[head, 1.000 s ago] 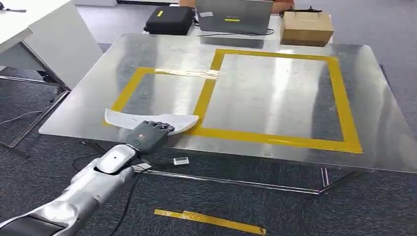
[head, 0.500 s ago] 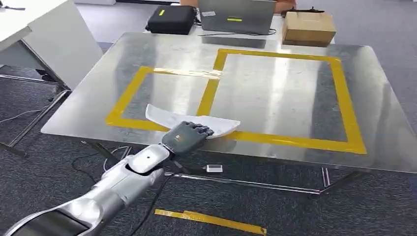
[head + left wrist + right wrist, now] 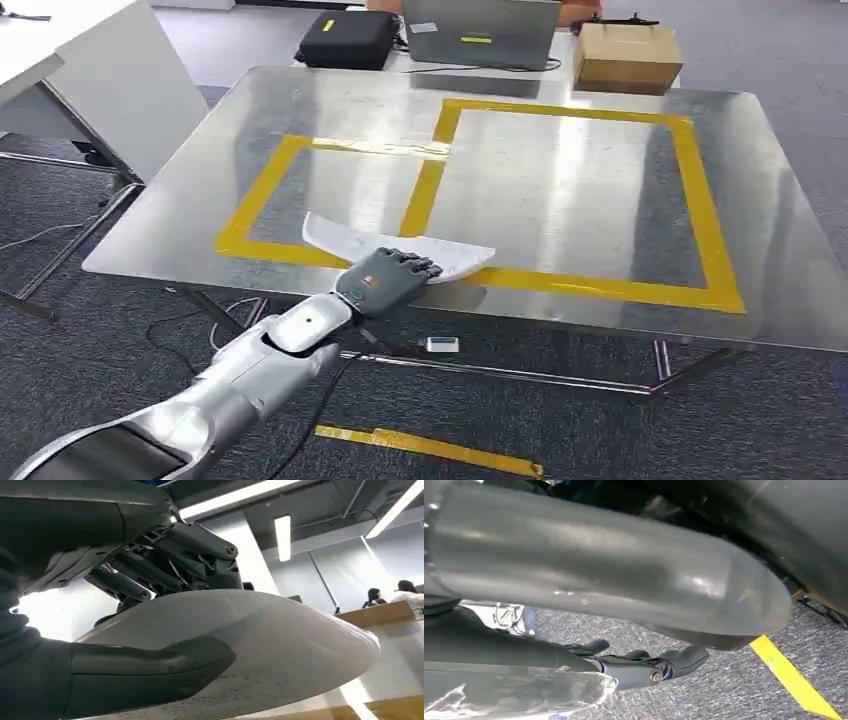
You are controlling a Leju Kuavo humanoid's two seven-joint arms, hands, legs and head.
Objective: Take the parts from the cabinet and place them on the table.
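The left hand point(image 3: 385, 281) is gripping a white curved part point(image 3: 400, 246), thumb beneath and fingers on top, holding it over the near edge of the steel table point(image 3: 560, 190) across the yellow tape outline point(image 3: 430, 190). Placing step appears underway; next move calls for lowering it flat, then spreading the fingers. Right hand point(image 3: 644, 666) is hanging over carpet; its state cannot be told.

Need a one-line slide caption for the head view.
Left robot hand holds a curved white part over the near yellow tape line on the steel table.
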